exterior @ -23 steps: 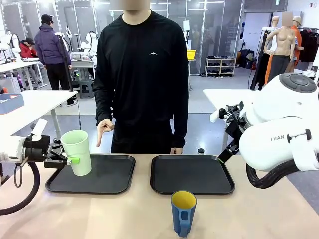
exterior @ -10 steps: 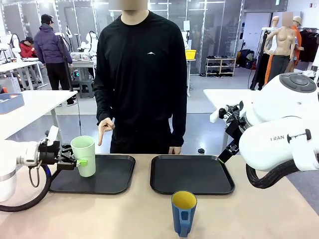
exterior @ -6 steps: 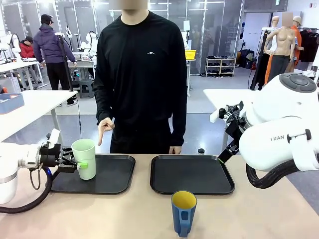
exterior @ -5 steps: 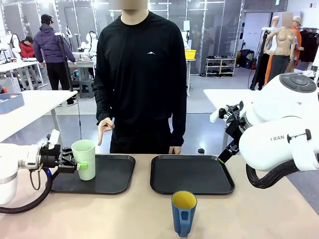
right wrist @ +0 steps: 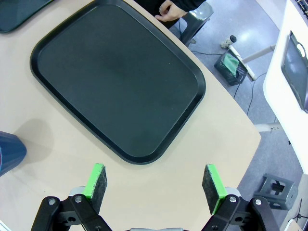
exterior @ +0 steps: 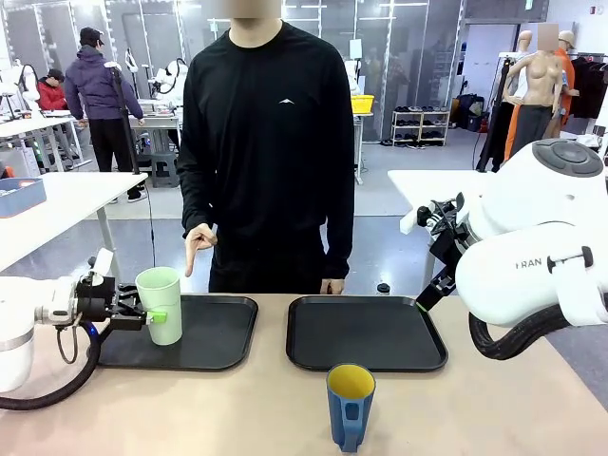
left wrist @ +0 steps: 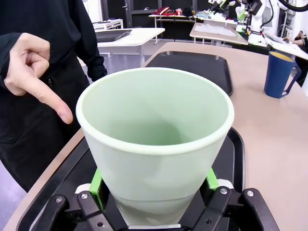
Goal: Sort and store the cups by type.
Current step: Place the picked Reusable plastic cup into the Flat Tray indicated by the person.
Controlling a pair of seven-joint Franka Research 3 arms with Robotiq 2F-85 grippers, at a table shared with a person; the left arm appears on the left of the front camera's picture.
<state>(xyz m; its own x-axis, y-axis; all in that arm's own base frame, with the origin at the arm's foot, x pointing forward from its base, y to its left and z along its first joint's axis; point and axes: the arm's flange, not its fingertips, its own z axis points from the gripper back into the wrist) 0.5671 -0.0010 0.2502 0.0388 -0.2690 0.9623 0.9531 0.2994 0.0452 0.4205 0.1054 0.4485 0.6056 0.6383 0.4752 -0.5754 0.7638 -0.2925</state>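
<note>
- The bench (exterior: 247, 413) carries two black trays: the left tray (exterior: 220, 334) at lower left of the frame, the right tray (exterior: 366, 332) at centre.
- The mint tumbler (exterior: 160, 296) stands upright at the left tray's left end. My left gripper (exterior: 152, 313) is clamped on it, with green fingers (left wrist: 98, 186) low on either side of its wall.
- Compared with 2.3 s ago, it sits lower, farther from the camera and less tilted.
- The blue mug (exterior: 351, 407) stands on bare bench at bottom centre, well apart from both grippers.
- My right gripper (right wrist: 155, 185) hangs spread wide, holding nothing.
- A person's hand (exterior: 199, 245) points down near the tumbler's rim.
</note>
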